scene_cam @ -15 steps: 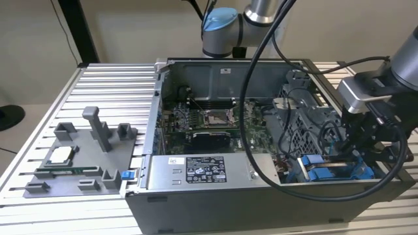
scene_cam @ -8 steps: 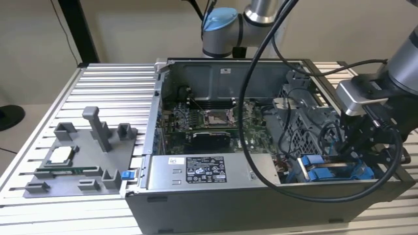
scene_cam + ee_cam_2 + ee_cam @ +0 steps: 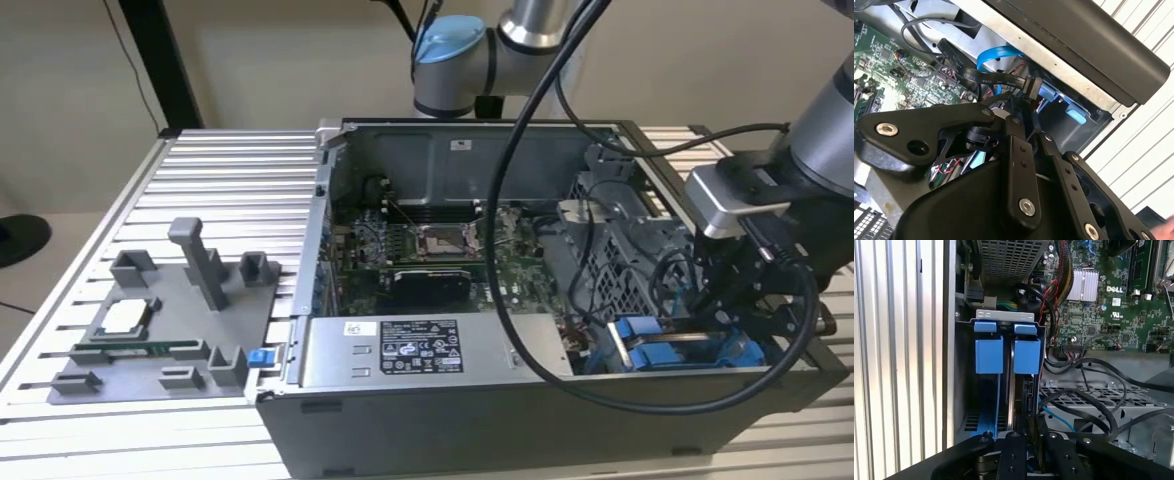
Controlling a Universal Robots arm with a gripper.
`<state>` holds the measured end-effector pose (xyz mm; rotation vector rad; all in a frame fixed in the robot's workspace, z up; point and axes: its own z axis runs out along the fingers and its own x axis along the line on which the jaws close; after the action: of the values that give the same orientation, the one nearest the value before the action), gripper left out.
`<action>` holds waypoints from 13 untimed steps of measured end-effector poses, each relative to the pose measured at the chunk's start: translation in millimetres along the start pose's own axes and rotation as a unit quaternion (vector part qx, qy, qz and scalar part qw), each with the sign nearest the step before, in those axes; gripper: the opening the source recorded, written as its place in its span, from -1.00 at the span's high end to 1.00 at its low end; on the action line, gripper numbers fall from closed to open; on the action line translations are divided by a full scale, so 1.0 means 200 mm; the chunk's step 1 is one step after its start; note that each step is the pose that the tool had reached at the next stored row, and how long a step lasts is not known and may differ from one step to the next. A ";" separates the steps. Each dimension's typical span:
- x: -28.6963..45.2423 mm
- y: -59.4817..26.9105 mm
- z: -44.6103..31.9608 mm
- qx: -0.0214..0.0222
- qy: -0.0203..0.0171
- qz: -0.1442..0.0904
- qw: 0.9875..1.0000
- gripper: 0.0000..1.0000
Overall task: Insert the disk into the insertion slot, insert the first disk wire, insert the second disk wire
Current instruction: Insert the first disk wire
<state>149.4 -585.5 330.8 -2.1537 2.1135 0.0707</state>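
Observation:
The insertion slot (image 3: 663,350) is the drive bay with blue tabs (image 3: 1026,356) in the case's front corner, on the exterior view's right. A dark flat body (image 3: 1027,392), which may be the disk's edge, stands behind one tab. My gripper (image 3: 731,305) reaches down into the case right over this bay. In the second wrist view the black fingers (image 3: 1015,131) sit close together, and the gripper (image 3: 1029,107) is shut on the connector (image 3: 1033,87) of a flat black disk wire (image 3: 986,77). A blue wire (image 3: 999,52) curves behind that connector.
The open computer case (image 3: 534,420) lies on a slatted metal table (image 3: 227,170). A grey box with a sticker (image 3: 420,352) sits beside the bay. Loose black cables (image 3: 1089,390) cross the perforated cage near the gripper. A grey fixture plate (image 3: 160,330) lies at the exterior view's left.

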 end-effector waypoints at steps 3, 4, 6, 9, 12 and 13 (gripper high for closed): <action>0.000 0.000 0.001 0.000 0.000 0.000 1.000 1.00; 0.000 0.000 0.002 0.000 0.000 0.000 1.000 1.00; 0.001 0.000 0.010 0.000 0.000 0.000 1.000 1.00; 0.003 0.002 0.031 0.000 0.001 0.000 1.000 1.00; 0.002 0.002 0.031 0.000 0.001 0.000 1.000 1.00; 0.002 0.002 0.031 0.000 0.001 0.000 1.000 1.00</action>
<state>149.4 -585.2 324.6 -2.1548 2.1145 0.0686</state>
